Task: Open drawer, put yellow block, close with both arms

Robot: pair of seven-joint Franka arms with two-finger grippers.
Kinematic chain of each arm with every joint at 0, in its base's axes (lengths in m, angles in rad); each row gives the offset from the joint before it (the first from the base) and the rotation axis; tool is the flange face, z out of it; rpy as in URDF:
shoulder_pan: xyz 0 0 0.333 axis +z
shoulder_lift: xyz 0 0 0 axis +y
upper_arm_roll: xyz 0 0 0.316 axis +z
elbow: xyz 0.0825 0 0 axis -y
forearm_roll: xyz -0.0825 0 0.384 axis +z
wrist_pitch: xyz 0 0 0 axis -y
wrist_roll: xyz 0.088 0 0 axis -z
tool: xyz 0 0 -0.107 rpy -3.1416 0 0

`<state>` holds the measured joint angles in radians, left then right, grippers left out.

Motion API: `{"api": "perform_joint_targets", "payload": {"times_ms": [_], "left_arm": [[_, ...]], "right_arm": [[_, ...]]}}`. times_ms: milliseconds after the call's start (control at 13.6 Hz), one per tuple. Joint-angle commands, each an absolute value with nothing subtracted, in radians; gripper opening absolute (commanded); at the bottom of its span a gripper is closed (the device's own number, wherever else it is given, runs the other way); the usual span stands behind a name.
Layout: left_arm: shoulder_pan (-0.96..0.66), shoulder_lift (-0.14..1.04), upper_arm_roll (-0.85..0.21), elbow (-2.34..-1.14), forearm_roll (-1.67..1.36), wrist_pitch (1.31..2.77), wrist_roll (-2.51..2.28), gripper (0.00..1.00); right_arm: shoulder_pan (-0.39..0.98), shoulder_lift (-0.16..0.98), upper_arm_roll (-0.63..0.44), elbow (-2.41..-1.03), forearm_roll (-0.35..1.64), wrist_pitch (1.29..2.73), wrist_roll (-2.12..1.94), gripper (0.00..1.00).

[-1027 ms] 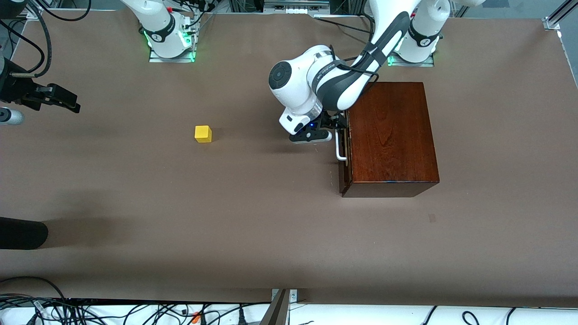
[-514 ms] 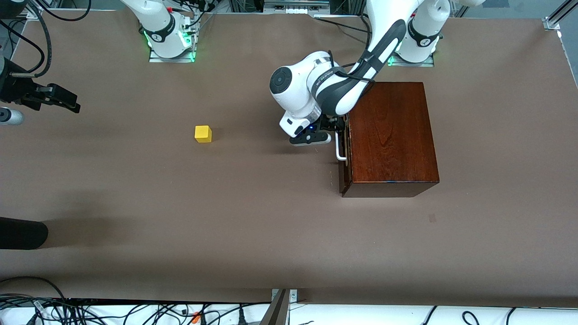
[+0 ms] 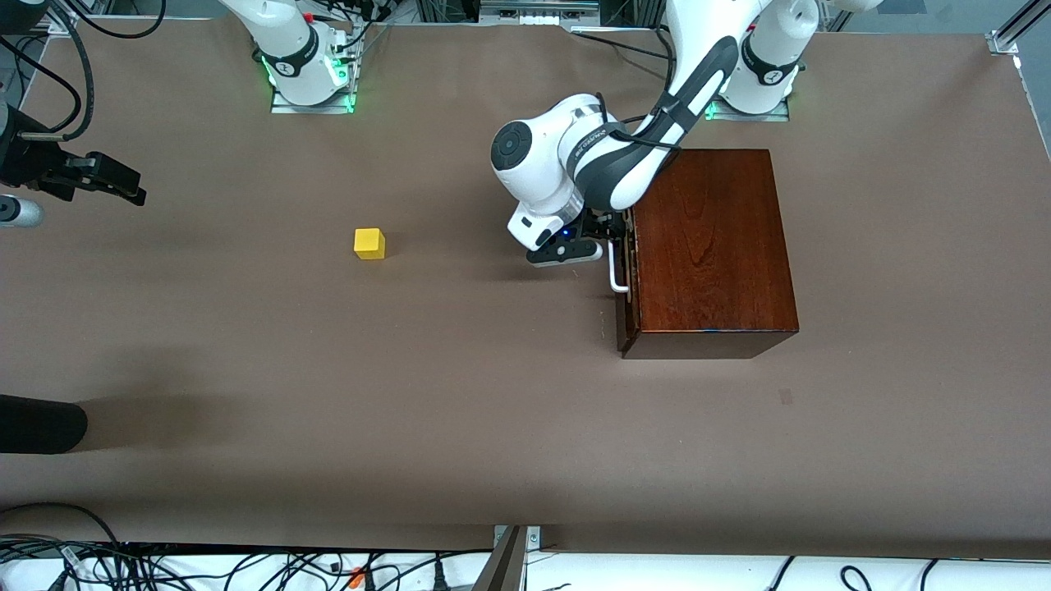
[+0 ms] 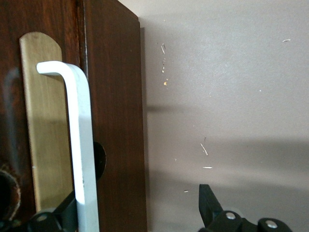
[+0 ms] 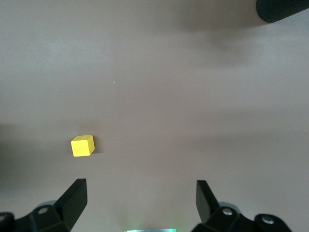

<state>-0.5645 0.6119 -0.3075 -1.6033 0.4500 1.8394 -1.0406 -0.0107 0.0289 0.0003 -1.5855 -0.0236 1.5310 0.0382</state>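
Bare table (image 3: 460, 394) around yellow block (image 3: 369, 243)

Brown matte table (image 3: 460, 427) spans nearly whole front view, surface plain, faint soft shadows across it. Few pale specks (image 4: 205, 149) lie on it in left wrist view. Black rounded cylinder end (image 3: 41, 424) pokes in at right arm's end of table, nearer front camera. Tangle of black cables (image 3: 164, 566) runs along white strip just off table's near edge. Silver bracket (image 3: 513, 538) sits at middle of that edge. Metal frame rail (image 3: 1014, 29) shows at corner by left arm's end.
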Motion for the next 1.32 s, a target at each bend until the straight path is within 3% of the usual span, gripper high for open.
{"api": "perform_joint_targets", "payload": {"times_ms": [0, 1247], "left_arm": [[-0.575, 0.635, -0.31, -1.608, 0.41, 1.942, -1.06, 1.0], [-0.591, 0.655, -0.311, -1.578, 0.227, 2.18, -1.058, 1.0]], "right_arm": [[-0.025, 0.028, 0.011, -1.577, -0.006, 1.528, 0.046, 1.0], [-0.025, 0.028, 0.012, -1.577, -0.006, 1.528, 0.046, 1.0]]}}
